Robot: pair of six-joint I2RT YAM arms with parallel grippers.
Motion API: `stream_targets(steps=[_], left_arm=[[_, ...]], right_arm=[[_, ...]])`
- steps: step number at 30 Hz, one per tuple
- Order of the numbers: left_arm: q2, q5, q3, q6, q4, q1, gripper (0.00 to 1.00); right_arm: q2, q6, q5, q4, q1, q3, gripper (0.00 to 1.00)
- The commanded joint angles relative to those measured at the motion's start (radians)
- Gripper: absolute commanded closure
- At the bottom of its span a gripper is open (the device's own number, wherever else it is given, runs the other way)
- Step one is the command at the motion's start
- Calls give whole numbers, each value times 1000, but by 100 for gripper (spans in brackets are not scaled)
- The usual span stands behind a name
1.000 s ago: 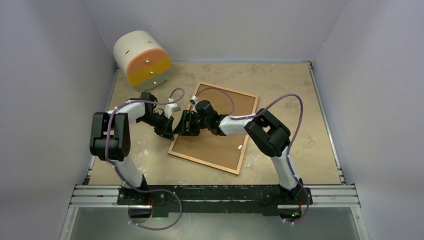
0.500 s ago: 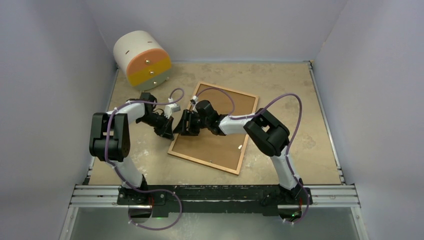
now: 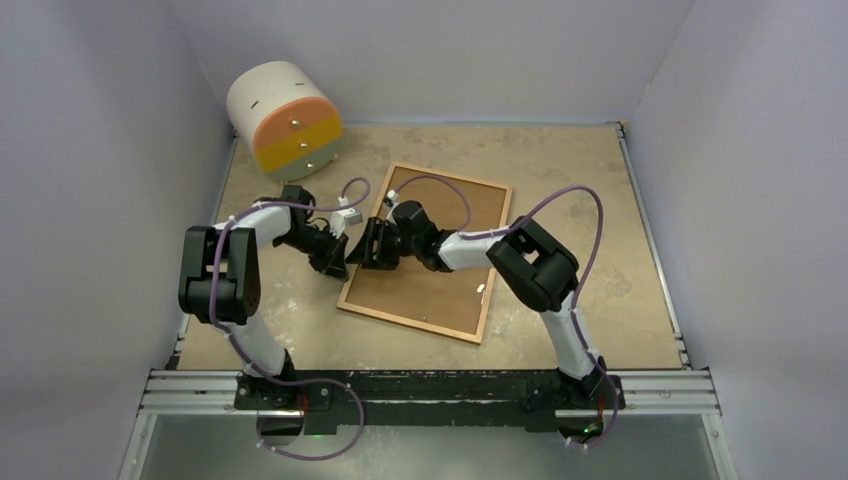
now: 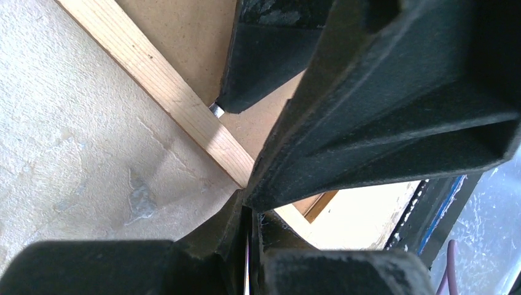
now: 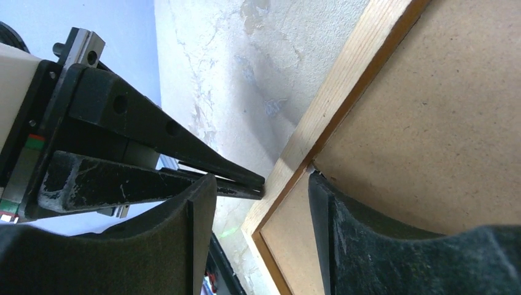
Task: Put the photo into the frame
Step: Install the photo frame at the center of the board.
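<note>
I see the frame [image 3: 408,323] lying face down in the middle of the table [image 3: 600,250], turned at an angle so that one corner points to the far side. The plain brown backing board [image 3: 430,290] sits inside its wooden rails. Both arms reach in to the frame's left rail and meet there.

The left gripper [image 3: 340,265] comes in from the left. Its jaws are pressed together with nothing between them, and its pointed tip sits against the outer side of that rail, low to the table. From the right wrist camera I see this tip touching the pale wood just at the rail's outer edge.

The right gripper [image 5: 261,184] comes in from the right, over the backing board. Its jaws stand partly apart and straddle the left rail. One finger [image 5: 344,233] is on the inner side, with its tip down on the backing board right at the rail's inner edge, next to a small metal tab [image 4: 215,109]. The other finger hangs outside the rail, above the left gripper's tip. I see no grip on the wood; the rail just runs between the two fingers.

Far left on the table stands a white drum [image 3: 285,115] with an orange and yellow face, well apart from the frame.
</note>
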Motion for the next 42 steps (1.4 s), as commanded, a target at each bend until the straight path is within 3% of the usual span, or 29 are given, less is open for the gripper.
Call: stream_targets(steps=[1, 7, 12, 17, 23, 27, 33, 38, 42], left_arm=[[29, -105, 8, 88, 31, -4, 100], [-2, -99, 76, 127, -47, 35, 100], [7, -108, 89, 134, -51, 41, 95], [1, -90, 46, 148, -20, 10, 80], [-13, -137, -30, 134, 51, -85, 77], [-10, -129, -55, 121, 56, -151, 76], [-86, -108, -104, 144, 7, -302, 81], [-89, -127, 55, 173, -76, -229, 81], [60, -38, 290, 52, -63, -117, 69]], right_arm=[[-88, -14, 26, 47, 11, -52, 37], [-248, -63, -46, 9, -37, -135, 28], [-424, -105, -50, -87, -160, -262, 21], [-615, -198, 59, -271, -376, -374, 9], [-720, -324, 218, -430, -586, -422, 1], [-684, -366, 223, -427, -657, -399, 1], [-551, -368, 111, -384, -647, -266, 2], [-474, -365, 116, -382, -572, -130, 3], [-366, -353, 113, -369, -486, -8, 6]])
